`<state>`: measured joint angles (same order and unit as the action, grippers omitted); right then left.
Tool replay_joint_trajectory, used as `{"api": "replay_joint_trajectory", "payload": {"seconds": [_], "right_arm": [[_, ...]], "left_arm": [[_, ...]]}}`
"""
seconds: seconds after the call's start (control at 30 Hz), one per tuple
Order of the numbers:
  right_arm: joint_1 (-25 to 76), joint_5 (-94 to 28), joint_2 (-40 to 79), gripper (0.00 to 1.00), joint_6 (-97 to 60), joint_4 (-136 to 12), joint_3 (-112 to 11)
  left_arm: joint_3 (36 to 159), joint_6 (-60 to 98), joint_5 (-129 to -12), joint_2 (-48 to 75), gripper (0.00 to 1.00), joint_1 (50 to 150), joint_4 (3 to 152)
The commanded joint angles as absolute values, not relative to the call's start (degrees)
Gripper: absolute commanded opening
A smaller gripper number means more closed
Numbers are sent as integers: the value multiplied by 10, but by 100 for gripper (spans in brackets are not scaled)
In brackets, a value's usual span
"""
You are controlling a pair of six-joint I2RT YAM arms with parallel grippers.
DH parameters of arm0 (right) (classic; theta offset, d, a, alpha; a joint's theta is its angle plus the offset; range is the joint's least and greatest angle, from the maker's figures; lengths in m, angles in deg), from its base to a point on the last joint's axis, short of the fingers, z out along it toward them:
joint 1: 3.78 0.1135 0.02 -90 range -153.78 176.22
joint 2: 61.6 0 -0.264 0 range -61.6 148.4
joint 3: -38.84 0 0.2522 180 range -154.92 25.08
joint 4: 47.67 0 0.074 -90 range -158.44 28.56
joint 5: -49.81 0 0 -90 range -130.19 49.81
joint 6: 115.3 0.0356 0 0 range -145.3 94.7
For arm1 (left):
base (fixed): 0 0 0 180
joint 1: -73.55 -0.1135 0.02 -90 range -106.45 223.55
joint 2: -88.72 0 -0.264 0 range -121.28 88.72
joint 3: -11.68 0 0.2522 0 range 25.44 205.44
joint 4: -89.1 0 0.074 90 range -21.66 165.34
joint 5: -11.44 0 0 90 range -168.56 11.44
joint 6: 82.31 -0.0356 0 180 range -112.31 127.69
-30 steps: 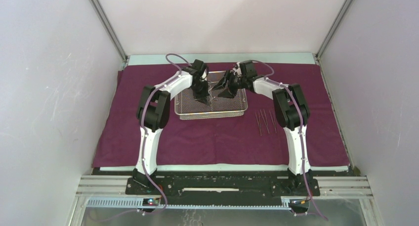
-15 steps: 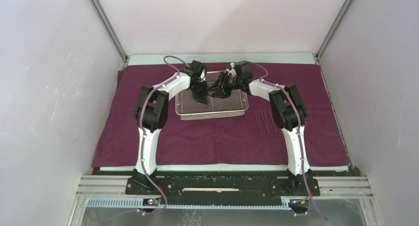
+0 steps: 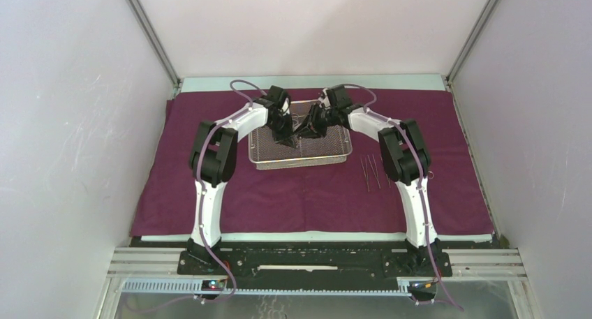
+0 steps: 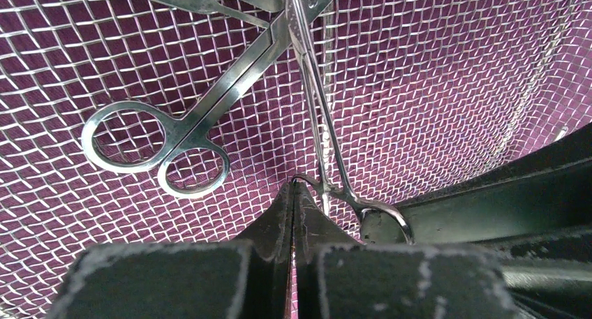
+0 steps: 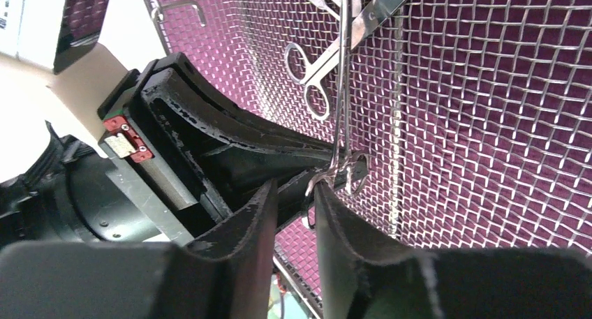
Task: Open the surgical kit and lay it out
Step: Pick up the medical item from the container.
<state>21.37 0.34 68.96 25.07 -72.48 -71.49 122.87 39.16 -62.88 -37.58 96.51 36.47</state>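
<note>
Broadly, a large maroon-purple cloth wrap (image 3: 307,193) lies opened flat over the surface (image 3: 314,236), covering nearly all of it. On the cloth, toward 12 o'clock from its middle, sits a shallow rectangular silver wire-mesh tray (image 3: 300,162). Both arms reach into this tray and meet above its mesh floor.

The left hand (image 4: 293,193), coming from 9 o'clock, has its fingers pressed fully together, and their tips appear to pinch one finger ring of the long thin steel ring-handled forceps (image 4: 317,109). The right hand (image 5: 307,193), coming from 3 o'clock, is partly open, with a narrow gap between its fingers. The forceps' ring end sits just at the mouth of that gap; whether the pads touch it cannot be told.

A pair of steel scissors (image 4: 230,88) rests on the mesh, and the forceps' shaft crosses over its blades.

Outside the tray, at 4 o'clock from it, a few small thin steel instruments (image 3: 373,172) lie side by side on the cloth.
</note>
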Motion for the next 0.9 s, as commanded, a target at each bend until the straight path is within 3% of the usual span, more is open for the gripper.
{"api": "replay_joint_trajectory", "payload": {"seconds": [0.0, 0.23, 0.4, 0.57, 0.87], "right_arm": [[224, -41, 698, 32, 201, -782, -750], [230, -118, 694, 14, 137, -869, -792], [234, -176, 684, 11, 87, -920, -815], [225, -134, 667, 0, 71, -889, -804], [209, -44, 636, 0, 81, -810, -791]], "left_arm": [[1220, 399, -614, -358, 0, 968, 382], [1220, 401, -618, -350, 0, 965, 376], [1225, 405, -625, -340, 0, 959, 368], [1223, 420, -622, -323, 4, 946, 367], [1206, 474, -552, -270, 27, 894, 424]]}}
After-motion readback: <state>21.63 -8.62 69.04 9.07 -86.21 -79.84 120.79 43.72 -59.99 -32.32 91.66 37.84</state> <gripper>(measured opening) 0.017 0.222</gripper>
